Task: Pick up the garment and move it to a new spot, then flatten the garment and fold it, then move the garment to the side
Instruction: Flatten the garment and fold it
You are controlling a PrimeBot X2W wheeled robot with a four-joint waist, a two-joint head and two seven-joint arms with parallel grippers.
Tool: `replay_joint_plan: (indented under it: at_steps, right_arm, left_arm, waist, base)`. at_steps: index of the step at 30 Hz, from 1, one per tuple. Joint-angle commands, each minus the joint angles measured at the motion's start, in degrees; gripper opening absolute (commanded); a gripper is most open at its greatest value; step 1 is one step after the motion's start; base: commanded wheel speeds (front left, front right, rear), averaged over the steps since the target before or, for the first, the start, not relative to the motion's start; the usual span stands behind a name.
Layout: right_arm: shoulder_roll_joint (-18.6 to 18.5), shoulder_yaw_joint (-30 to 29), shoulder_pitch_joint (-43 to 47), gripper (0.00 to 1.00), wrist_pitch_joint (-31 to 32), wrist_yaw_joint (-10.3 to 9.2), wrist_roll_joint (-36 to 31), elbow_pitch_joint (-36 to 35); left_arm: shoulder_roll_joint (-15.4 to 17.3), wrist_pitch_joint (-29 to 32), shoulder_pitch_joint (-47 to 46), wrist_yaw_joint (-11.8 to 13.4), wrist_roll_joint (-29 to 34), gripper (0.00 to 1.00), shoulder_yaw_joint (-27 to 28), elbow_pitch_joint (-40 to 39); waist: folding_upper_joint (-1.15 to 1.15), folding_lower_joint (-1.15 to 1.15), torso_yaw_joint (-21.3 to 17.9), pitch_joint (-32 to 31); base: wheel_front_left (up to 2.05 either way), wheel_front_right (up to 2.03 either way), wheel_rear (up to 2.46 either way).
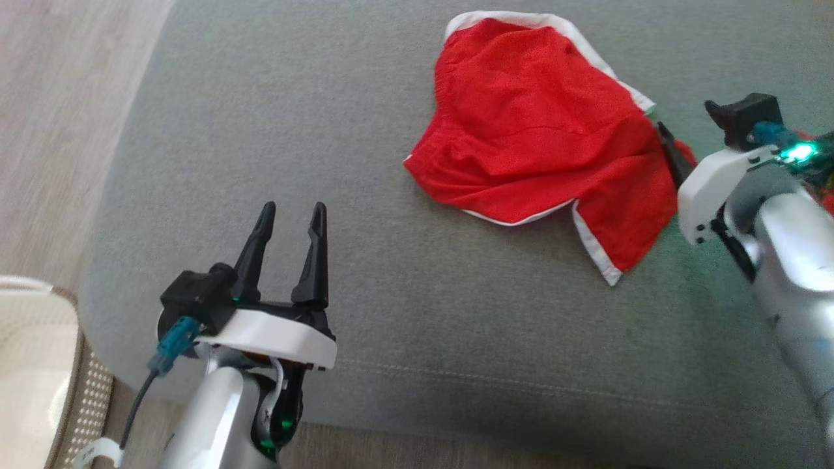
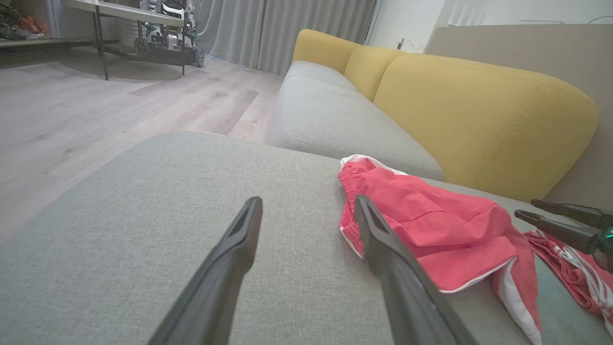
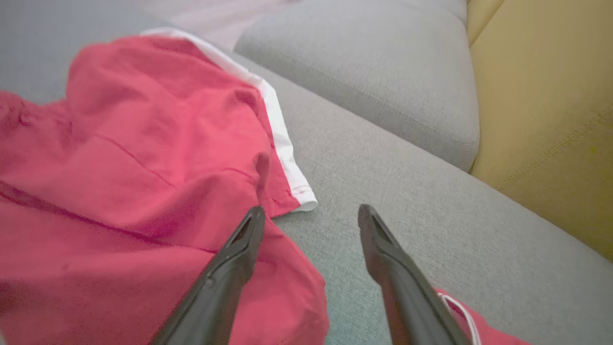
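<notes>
Shorts (image 1: pixel 541 124), red with white trim along the hems, lie crumpled on a wide grey seat cushion (image 1: pixel 391 312), right of its middle and close to its far edge. One leg trails toward the near edge with its white hem turned up.

Off the cushion's left edge runs a pale wood-plank floor (image 1: pixel 58 117). At the near left corner stands a white basket (image 1: pixel 39 365) with a woven side. In the left wrist view the floor reaches back to grey curtains (image 2: pixel 287 28), with a wheeled machine (image 2: pixel 167 43) parked by a dark metal frame.

The left pincer (image 1: pixel 293 208) hovers over the near left part of the cushion, well apart from the shorts. Its two dark fingers (image 2: pixel 230 258) are spread wide with only grey fabric between them, and it grips nothing.

Beyond the far edge sits a second grey seat (image 2: pixel 335 115), backed by plump yellow back cushions (image 2: pixel 479 110) with a stitched seam.

The right pincer (image 3: pixel 311 212) is at the right side of the shorts, low over the cushion. Its jaws are parted wide. One finger (image 3: pixel 230 268) lies above the red cloth, the other over bare grey, and no cloth is pinched between them.

Just past it, toward the cushion's right edge, lies another piece of red cloth (image 2: pixel 574 268) with white stripes and a white cord. It is separate from the shorts.
</notes>
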Motion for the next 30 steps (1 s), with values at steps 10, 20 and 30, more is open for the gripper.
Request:
replay_joint_plan:
  at_steps: [10, 20, 30]
  right_arm:
    - [9.0, -12.8, 12.5, 1.0, -8.5, -0.02, -1.9, -11.9]
    - [16.3, -19.0, 30.3, 1.0, -8.9, -0.02, -4.7, -29.7]
    - [17.5, -16.9, 36.2, 1.0, -8.9, -0.02, -3.3, -31.0]
  left_arm:
    - [0.4, -0.3, -0.6, -0.3, 1.4, 1.0, 4.4, -1.7]
    - [0.4, -0.3, 0.9, -0.9, 1.4, 1.0, 4.9, -1.0]
    - [0.4, -0.3, 0.9, -1.5, 1.8, 1.0, 4.4, -0.3]
  waist:
    - [0.0, 0.0, -7.2, -3.3]
    - [0.0, 0.0, -10.7, -5.3]
    - [0.0, 0.0, -11.3, -4.3]
  base:
    - [0.0, 0.0, 0.0]
    - [0.0, 0.0, 0.0]
    - [0.0, 0.0, 0.0]
